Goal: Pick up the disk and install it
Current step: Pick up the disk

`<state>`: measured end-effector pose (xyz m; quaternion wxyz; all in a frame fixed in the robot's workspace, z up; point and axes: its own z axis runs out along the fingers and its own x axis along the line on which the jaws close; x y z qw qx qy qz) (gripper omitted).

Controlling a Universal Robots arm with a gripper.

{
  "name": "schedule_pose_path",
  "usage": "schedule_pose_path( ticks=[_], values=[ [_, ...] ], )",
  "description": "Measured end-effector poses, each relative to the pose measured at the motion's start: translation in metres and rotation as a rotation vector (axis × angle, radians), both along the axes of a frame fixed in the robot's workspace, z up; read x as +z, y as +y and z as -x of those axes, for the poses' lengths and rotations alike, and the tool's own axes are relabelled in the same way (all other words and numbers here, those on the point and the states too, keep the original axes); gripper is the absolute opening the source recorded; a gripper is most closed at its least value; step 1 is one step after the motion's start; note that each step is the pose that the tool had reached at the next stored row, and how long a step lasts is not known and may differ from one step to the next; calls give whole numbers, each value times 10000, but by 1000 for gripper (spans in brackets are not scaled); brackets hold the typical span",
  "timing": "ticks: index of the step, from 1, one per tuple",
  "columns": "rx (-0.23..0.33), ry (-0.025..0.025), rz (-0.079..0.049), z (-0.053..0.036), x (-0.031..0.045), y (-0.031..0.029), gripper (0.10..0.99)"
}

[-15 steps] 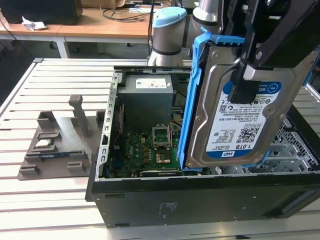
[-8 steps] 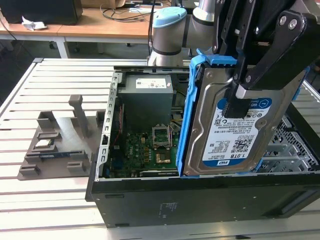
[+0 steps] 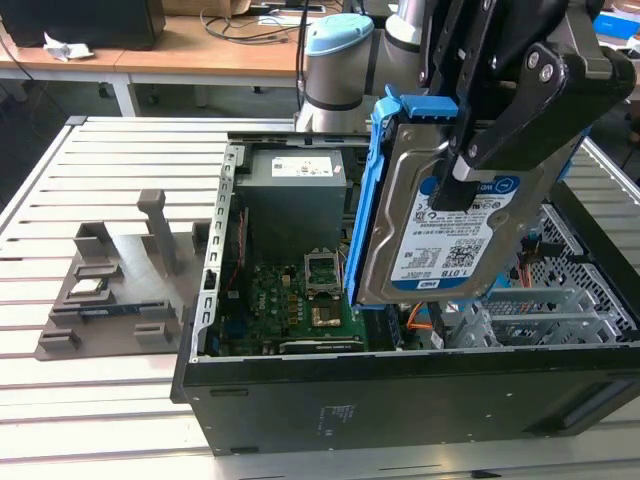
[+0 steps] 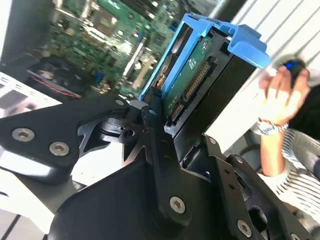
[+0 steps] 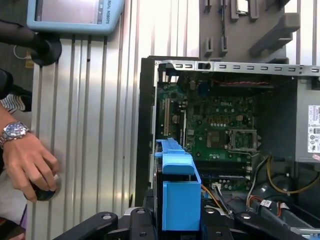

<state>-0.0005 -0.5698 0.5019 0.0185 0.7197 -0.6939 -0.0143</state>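
One disk (image 3: 420, 250) hangs clamped in the pincer (image 3: 462, 180) above the case (image 3: 300, 410).

I see a black gripper finger (image 3: 500, 125) hiding part of the silver, blue-framed hard disk (image 3: 440, 240); a person's hand (image 4: 280, 97) is blurred.

Your hand (image 3: 455, 182) hangs above the open computer case (image 3: 300, 405), holding the disk (image 3: 425, 245) on edge. Beneath the hand the motherboard (image 3: 268, 300) lies in the case, which stands on the desk (image 3: 100, 410). Well apart from the hand, at the exterior view's left, a parts rack (image 3: 110, 290) sits on the desk.
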Motion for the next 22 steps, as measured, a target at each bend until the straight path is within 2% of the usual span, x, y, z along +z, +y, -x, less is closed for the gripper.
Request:
schedule_pose_path(
  ticks=[1, 2, 3, 6, 10, 16, 18, 22],
  values=[
    [0, 0, -229, 0, 0, -2, 361],
    [-1, 0, -393, -3, -1, -2, 361],
    [-1, 13, -480, -47, -23, -2, 361],
    [-2, 45, -479, -251, -90, -2, 361],
    [-1, 80, -471, -496, -137, -2, 361],
    [-5, 198, -443, -889, -282, 7, 361],
    [-5, 227, -438, -982, -326, 10, 361],
    [-7, 262, -431, -1094, -385, 13, 361]
  ],
)
